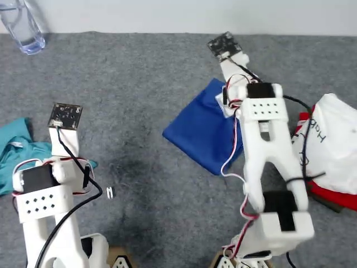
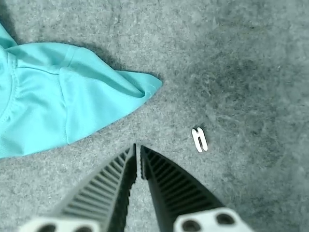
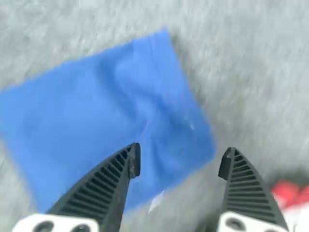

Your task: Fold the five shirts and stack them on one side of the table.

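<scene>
Here, folded blue shirt [image 1: 198, 131], seemingly lying diagonal

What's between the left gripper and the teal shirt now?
Bare grey mat, in the left wrist view, separates left gripper from teal shirt. White clip lies aside.

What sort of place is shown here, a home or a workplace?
Probably a robot test bench in a lab, not a home: the white left arm and right arm stand at a grey felt-covered table, with a folded blue shirt and a crumpled teal shirt laid out.
</scene>
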### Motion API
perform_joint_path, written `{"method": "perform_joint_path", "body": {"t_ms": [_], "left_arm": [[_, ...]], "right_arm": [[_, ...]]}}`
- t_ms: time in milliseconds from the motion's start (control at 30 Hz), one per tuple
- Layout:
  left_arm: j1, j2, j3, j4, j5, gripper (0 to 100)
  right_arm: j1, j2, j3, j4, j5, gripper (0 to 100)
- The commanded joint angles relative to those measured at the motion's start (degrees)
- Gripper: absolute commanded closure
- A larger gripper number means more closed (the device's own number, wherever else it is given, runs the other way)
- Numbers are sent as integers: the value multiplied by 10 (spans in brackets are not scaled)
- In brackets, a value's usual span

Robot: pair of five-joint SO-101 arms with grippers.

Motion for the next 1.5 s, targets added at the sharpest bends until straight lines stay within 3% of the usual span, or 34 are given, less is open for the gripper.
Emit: {"method": "perform_joint_path", "body": {"t_ms": [0, 167, 267, 433, 500, 700, 933, 1467], "left_arm": [[-3, -12, 13, -33, 1, 986], [-3, -12, 15, -35, 4, 986], [-3, -12, 15, -33, 27, 986], [-3, -12, 16, -33, 33, 986], [-3, -12, 16, -33, 33, 986], [-4, -12, 15, -33, 33, 986], [-3, -12, 19, -33, 33, 986], [-4, -12, 20, -33, 32, 986]], "right_arm": [[1, -85, -27, 161, -17, 723], [-18, -147, -26, 265, -94, 723], [-42, -162, -8, 291, -190, 723], [-83, -162, 52, 192, -476, 721], [-80, -162, 87, 109, -539, 719], [-52, -162, 200, -109, -563, 543], [-50, -101, 222, -186, -609, 578], [-50, 145, 38, -99, -659, 578]]}}
